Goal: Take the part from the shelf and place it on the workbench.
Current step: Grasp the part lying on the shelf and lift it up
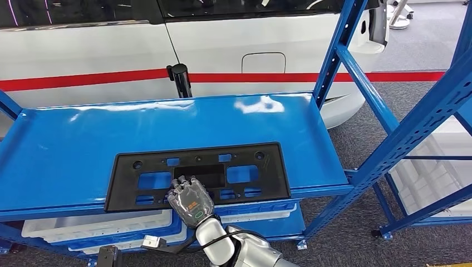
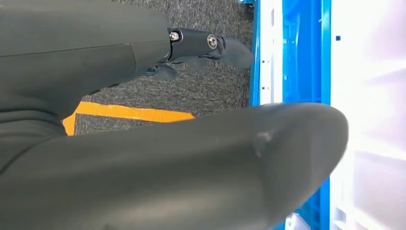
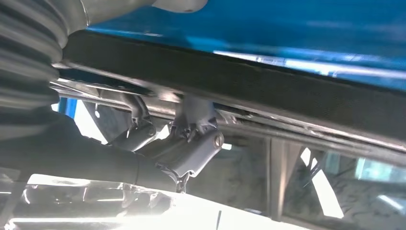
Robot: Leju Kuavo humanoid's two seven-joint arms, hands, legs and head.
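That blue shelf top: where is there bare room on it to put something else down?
The blue shelf top is bare behind the black part, up to its far rim, and at both ends beside the part. The front middle is crowded: the part is held up over the front edge there, with the robot's right hand on its near edge.

Bright glare, blurred wrist views

You see the part (image 1: 197,175) held up over the front of the shelf (image 1: 67,150), the right hand (image 1: 190,201) on its front edge, bins (image 1: 94,225) below, and a car (image 1: 111,50) behind.
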